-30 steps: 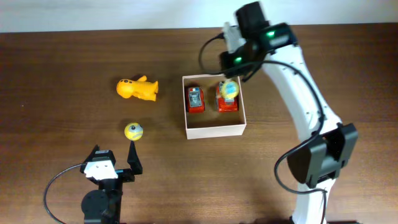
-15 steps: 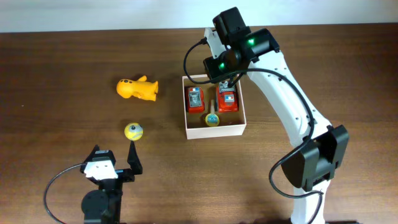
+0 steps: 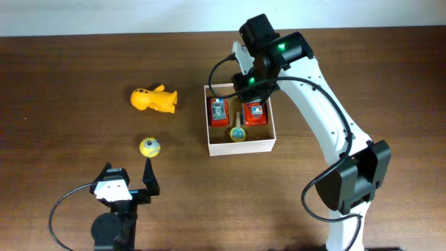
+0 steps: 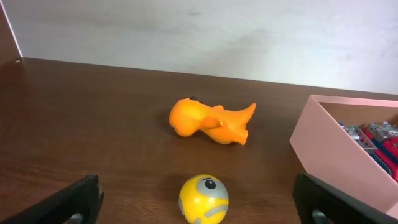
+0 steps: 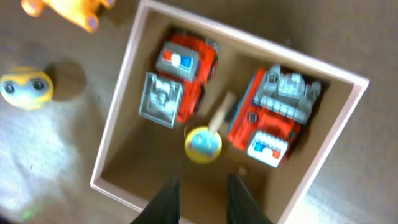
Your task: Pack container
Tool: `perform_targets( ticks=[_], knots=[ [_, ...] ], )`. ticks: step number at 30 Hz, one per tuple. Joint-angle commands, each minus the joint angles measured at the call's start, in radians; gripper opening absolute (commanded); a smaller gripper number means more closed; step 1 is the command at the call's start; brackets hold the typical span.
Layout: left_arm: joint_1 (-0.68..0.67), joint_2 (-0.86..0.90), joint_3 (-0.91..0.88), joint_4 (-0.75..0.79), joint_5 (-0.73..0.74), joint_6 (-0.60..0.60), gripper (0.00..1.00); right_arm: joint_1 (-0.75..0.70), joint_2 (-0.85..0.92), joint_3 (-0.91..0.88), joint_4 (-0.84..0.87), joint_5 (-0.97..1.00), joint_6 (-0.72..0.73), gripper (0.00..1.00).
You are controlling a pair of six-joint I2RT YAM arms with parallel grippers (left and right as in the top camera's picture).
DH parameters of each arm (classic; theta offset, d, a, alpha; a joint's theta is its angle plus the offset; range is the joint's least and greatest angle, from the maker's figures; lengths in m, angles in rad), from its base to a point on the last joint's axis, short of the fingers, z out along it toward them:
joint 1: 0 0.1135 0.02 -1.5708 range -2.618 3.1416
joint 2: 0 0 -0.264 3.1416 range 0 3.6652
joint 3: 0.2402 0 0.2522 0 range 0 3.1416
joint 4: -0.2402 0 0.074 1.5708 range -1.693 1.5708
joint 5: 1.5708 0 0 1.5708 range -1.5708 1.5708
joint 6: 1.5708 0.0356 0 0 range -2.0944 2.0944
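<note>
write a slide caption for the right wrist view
right gripper, jaws slightly parted and empty, above the container holding two red trucks and a yellow round toy

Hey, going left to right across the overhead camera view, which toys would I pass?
Orange toy figure → red toy truck → small yellow-topped toy → second red toy truck. The yellow ball overlaps the figure sideways, so it is left out.

Wood-grain table (image 3: 70,63), glossy plastic ball (image 4: 203,198), cardboard-floored container (image 3: 240,146)
</note>
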Motion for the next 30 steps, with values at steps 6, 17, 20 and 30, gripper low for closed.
perform_targets(
  ticks=[6, 17, 20, 30],
  knots=[
    [0.004, -0.003, -0.006, 0.002, 0.011, -0.002, 0.99, 0.016, 0.042, -0.106, -0.041, -0.006, 0.055, 0.23],
    [0.004, -0.003, -0.006, 0.002, 0.011, -0.002, 0.99, 0.086, 0.051, -0.254, 0.061, -0.035, 0.089, 0.25],
    [0.004, -0.003, -0.006, 0.002, 0.011, -0.002, 0.99, 0.094, 0.051, -0.295, 0.065, -0.035, 0.089, 0.24],
    [0.004, -0.003, -0.006, 0.002, 0.011, -0.002, 0.99, 0.093, 0.051, -0.406, 0.164, -0.027, 0.1, 0.24]
  ],
)
